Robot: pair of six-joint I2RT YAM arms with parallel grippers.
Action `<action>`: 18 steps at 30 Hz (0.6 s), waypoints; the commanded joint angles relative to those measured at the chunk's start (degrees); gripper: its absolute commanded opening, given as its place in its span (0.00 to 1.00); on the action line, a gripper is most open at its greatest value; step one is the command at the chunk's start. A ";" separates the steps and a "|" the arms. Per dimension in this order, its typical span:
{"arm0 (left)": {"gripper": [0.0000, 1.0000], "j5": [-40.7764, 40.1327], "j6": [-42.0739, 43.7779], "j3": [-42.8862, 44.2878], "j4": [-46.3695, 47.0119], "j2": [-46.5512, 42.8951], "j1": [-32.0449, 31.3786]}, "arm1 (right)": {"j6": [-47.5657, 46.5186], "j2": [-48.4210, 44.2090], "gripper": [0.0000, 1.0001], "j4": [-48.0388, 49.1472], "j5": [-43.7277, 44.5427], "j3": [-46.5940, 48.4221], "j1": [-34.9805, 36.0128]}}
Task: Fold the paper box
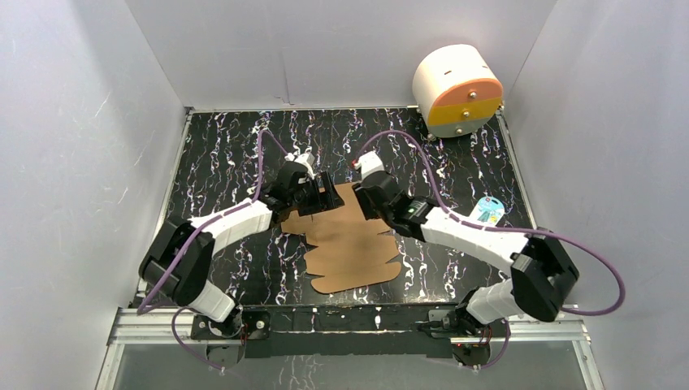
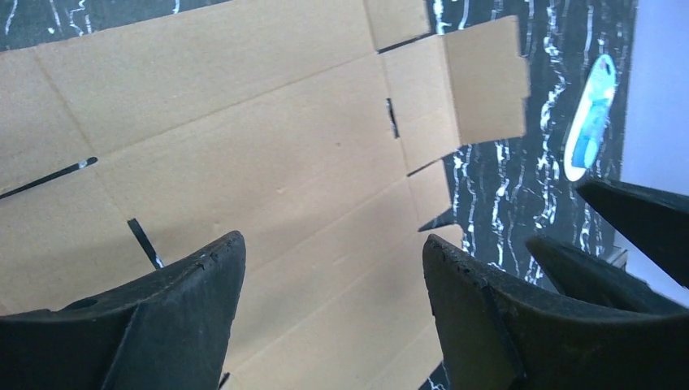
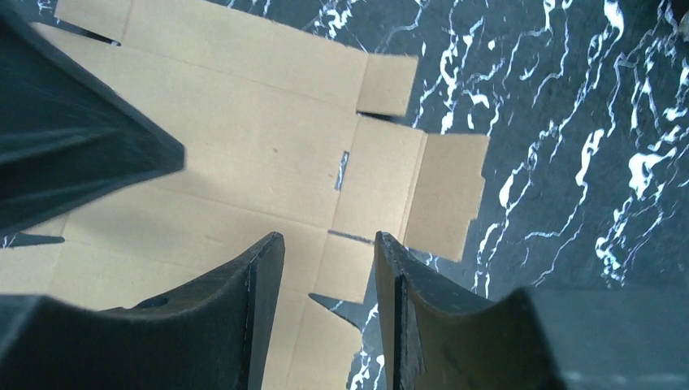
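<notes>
Crowding the paper box (image 1: 353, 248) overhead, left tool (image 2: 331, 240) and right tool (image 3: 329, 236) hide their gaps. Wrist views show left wide, right narrow.

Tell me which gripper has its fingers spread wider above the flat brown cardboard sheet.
The left gripper: its wrist view shows a wide gap between the fingers, whereas the right gripper leaves only a narrow one.

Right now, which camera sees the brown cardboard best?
The top external view: the paper box lies flat, nearly its whole outline showing. Each wrist view shows only one close-up part, with creases, slots and a side flap.
</notes>
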 commanded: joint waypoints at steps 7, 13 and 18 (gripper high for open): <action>0.78 -0.50 0.39 -2.92 -2.34 -4.11 -4.24 | 9.21 -11.70 0.58 8.28 -22.31 -14.07 -12.82; 0.78 -0.88 0.31 -2.85 -2.22 -1.20 -6.11 | 14.36 -12.56 0.60 17.09 -35.70 -21.22 -21.10; 0.78 -1.75 0.15 -2.95 -2.06 0.25 -6.60 | 17.41 -10.83 0.59 22.17 -39.98 -24.81 -24.27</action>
